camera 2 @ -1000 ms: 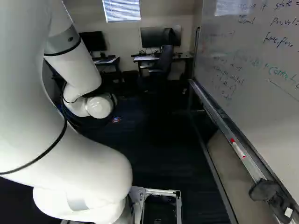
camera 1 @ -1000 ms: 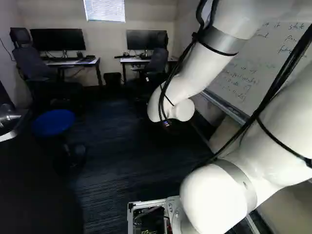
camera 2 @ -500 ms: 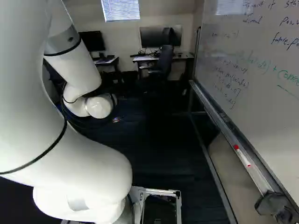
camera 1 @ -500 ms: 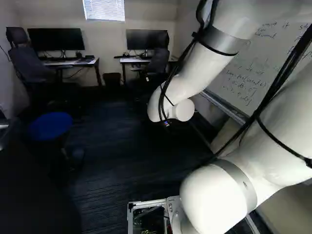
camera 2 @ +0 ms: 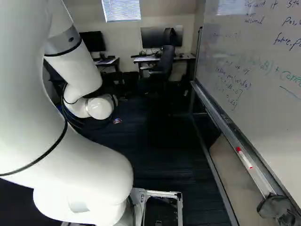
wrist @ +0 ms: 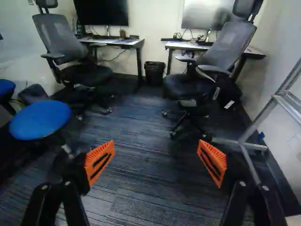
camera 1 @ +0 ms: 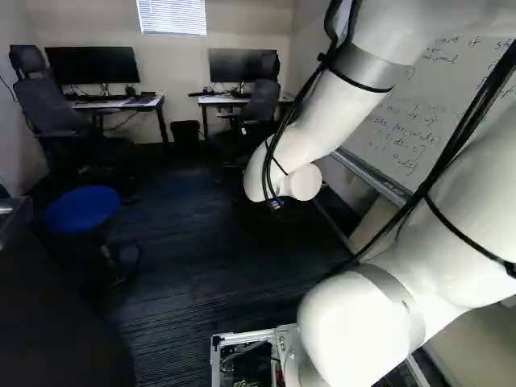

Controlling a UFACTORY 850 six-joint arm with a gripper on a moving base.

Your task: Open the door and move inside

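A dark panel (camera 1: 60, 322), apparently the open door, fills the lower left of the left base view. Part of a metal handle (camera 1: 6, 208) shows at that view's left edge, beside the base and well away from the gripper. In the wrist view my gripper (wrist: 155, 154) stands open, its orange pads wide apart with nothing between them. Carpet and chairs lie ahead of it. Both base views hide the gripper behind the white wrist. No door or handle shows in the wrist view.
A blue stool (camera 1: 82, 210) stands near the panel. Office chairs (wrist: 214, 52), desks (wrist: 113, 41) and a bin (wrist: 154, 72) are along the far wall. A whiteboard (camera 2: 254, 66) on a metal frame runs close along the right side, with a marker (camera 2: 244, 157) on its ledge.
The base has moved a little forward: stool, handle and panel slide left in the left base view, and the whiteboard's near end comes closer. The arm holds its pose over its lowest joint.
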